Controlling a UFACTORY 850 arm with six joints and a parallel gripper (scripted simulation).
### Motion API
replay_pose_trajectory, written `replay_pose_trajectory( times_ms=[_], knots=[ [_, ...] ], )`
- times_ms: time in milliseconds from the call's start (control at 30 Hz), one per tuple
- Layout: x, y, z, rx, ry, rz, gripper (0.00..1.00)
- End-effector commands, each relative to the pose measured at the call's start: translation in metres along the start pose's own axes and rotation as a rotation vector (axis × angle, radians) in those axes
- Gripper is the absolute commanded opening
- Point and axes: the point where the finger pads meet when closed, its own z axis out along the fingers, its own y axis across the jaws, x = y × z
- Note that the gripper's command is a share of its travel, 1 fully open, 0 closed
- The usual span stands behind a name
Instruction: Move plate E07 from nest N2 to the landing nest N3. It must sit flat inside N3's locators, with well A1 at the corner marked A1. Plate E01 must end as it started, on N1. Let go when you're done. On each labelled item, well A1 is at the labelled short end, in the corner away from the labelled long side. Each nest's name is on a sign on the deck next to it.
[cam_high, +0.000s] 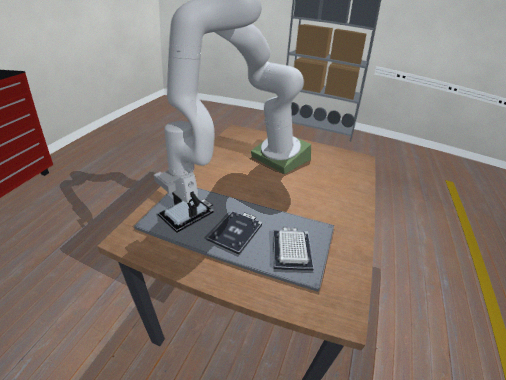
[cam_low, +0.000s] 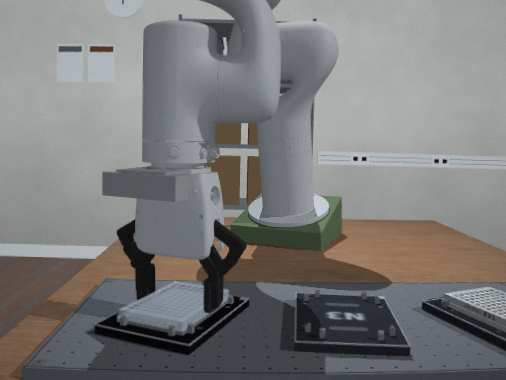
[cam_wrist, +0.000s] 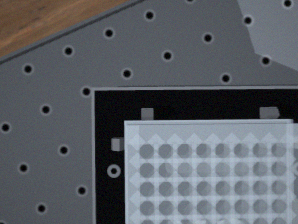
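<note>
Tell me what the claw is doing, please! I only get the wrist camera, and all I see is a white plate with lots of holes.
Observer: The gripper is wide open and holds nothing. One black finger reaches down on each side of that plate.
Operator: Is there a free spot to put it?
Observer: Yes. The middle nest on the grey deck has no plate in it, only small pegs round its edge.
Operator: Are there any more plates?
Observer: One more. A second white plate sits in the nest beyond the bare one, away from the gripper.
</note>
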Motion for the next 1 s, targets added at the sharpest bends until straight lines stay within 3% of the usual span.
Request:
replay_pose_trajectory(
  times_ms=[0, 400, 433, 967],
  knots=[
    [0.0009, -0.0001, -0.0003, 0.000, 0.002, 0.000, 1.00],
    [0.0010, -0.0001, -0.0003, 0.000, 0.002, 0.000, 1.00],
    [0.0009, -0.0001, -0.0009, 0.000, 0.002, 0.000, 0.00],
    [0.0009, -0.0001, -0.0009, 0.000, 0.002, 0.000, 0.00]
  ],
)
